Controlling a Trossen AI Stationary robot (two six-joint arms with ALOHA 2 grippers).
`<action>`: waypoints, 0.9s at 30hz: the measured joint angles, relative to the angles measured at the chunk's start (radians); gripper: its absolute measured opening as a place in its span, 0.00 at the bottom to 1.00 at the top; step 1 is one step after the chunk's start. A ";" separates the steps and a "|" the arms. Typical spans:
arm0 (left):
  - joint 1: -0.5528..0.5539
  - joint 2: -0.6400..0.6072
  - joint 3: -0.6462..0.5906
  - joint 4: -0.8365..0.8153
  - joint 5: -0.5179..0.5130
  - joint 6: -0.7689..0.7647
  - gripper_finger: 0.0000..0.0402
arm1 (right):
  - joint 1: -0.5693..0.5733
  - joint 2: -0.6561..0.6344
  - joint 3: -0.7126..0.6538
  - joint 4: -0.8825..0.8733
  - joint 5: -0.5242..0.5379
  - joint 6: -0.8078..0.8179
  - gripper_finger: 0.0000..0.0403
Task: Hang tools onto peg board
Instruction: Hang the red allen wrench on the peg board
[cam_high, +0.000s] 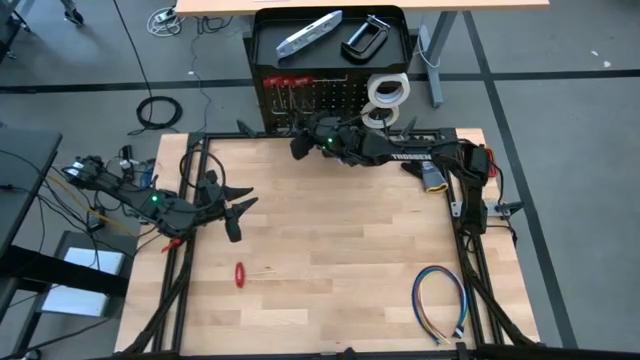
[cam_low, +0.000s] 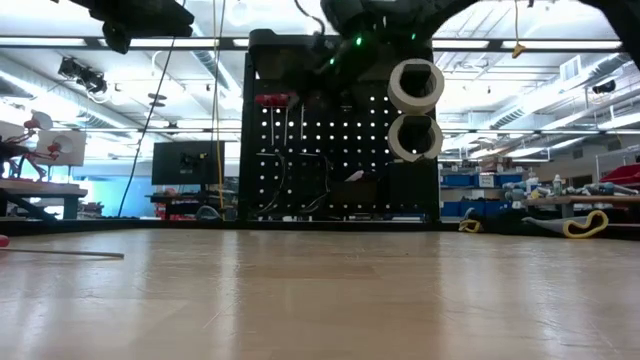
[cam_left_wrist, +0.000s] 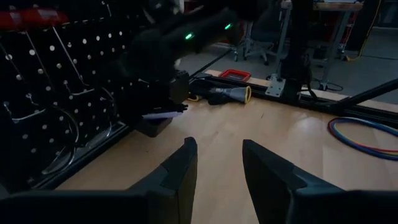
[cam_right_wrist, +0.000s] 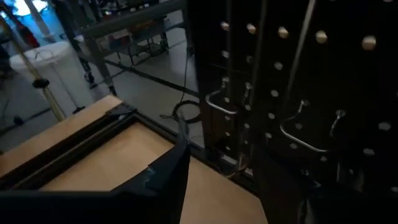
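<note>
The peg board (cam_high: 330, 100) stands upright at the table's far edge. On its top tray lie a silver bar-shaped tool (cam_high: 308, 33) and a black C-clamp (cam_high: 365, 38). Two white tape rolls (cam_low: 415, 85) hang on hooks at its right. Red-handled tools (cam_low: 275, 100) hang at its left. My right gripper (cam_high: 300, 143) is close in front of the board's left half, open with nothing between its fingers (cam_right_wrist: 168, 180). It is just above a small black bin (cam_left_wrist: 152, 124) with a thin pen (cam_left_wrist: 163, 114) sticking out. My left gripper (cam_left_wrist: 217, 149) stands open over the table's left side.
A multicoloured wire loop (cam_high: 443, 300) lies at the near right and a small red-handled tool at the near left. A grey and yellow thing (cam_high: 432, 175) lies by the right arm's base. A black cable loop (cam_high: 158, 112) lies on the floor beyond the table.
</note>
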 joint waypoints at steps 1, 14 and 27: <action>0.000 0.000 0.000 -0.002 0.001 -0.004 0.33 | 0.013 -0.012 0.000 -0.022 0.005 -0.015 0.44; 0.000 0.002 0.000 -0.007 0.156 0.100 0.33 | 0.396 -0.041 -0.098 -0.008 -0.054 -0.309 0.44; -0.002 0.105 0.000 0.215 0.161 0.231 0.33 | 0.661 0.174 -0.305 0.586 -0.107 -0.335 0.43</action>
